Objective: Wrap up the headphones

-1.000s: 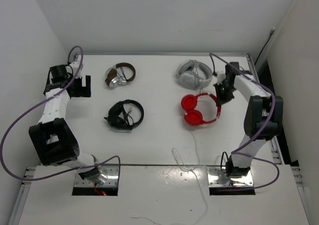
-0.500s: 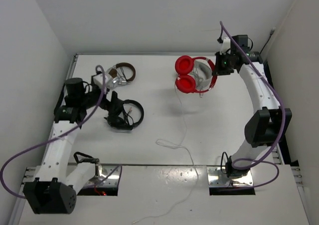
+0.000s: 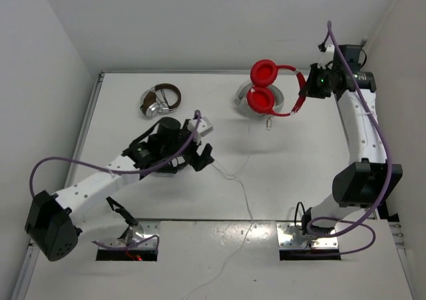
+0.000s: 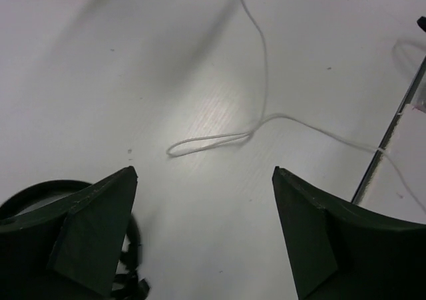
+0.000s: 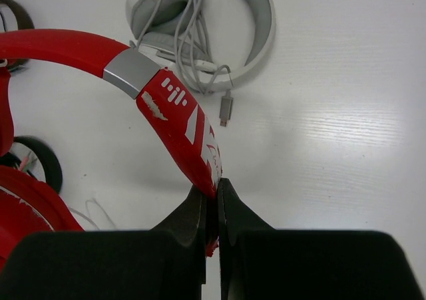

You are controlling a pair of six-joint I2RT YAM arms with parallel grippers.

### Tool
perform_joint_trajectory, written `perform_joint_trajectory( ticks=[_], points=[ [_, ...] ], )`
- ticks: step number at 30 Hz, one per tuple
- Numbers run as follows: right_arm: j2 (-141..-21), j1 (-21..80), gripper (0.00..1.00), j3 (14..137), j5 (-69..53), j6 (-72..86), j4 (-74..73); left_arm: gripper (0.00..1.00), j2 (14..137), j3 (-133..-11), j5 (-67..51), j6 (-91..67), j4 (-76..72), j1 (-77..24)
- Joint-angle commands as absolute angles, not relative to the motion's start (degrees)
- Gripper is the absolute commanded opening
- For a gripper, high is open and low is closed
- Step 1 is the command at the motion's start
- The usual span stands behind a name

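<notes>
1 logo (image 5: 174, 92) on headband (image 5: 66, 47) | right end effector (image 5: 212, 192) clamps headphones (image 3: 261, 99) | left end effector (image 4: 203, 173) wide

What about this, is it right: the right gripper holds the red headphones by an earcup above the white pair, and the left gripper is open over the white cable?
Not an earcup: the right gripper pinches the red headphones by the headband, as the right wrist view shows. The rest holds: white pair below, left gripper open over the white cable.
</notes>
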State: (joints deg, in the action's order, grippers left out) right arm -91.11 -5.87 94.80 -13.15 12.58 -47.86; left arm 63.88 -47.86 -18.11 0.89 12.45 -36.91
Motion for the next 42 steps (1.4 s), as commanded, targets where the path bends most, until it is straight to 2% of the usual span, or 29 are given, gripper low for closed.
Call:
perform_joint_trajectory(
  ticks=[1, 11, 17, 28, 34, 39, 42],
  points=[
    [-88.77, -8.43, 0.0, 99.65, -18.36, 16.17, -45.44, 0.9, 67.84, -48.25, -8.71, -7.8, 5.37, -43.13],
    [-85.25, -9.67, 0.0, 101.25, -23.02, 17.31, -46.76, 0.88, 72.15, -46.67, 2.1, -22.91, 3.86, -47.29],
    [-83.06, -9.14, 0.0, 99.5, -24.78, 18.02, -46.76, 0.78, 76.63, -48.6, -0.18, -31.71, 5.54, -47.29],
    [-80.95, -8.53, 0.0, 97.82, -25.84, 18.02, -47.29, 0.79, 87.19, -53.88, -2.02, -35.68, 4.92, -44.92],
    [-80.42, -8.0, 0.0, 96.77, -26.46, 18.02, -47.29, 0.64, 88.68, -55.11, -4.12, -36.21, 3.78, -42.02],
    [-79.89, -9.4, 0.0, 96.77, -28.29, 19.07, -46.76, 0.64, 86.58, -53.1, -8.7, -36.21, 3.25, -40.87],
    [-80.42, -11.51, 0.0, 95.37, -34.61, 20.13, -45.45, 0.65, 85.08, -51.78, -8.36, -34.2, 3.25, -40.35]
  ],
)
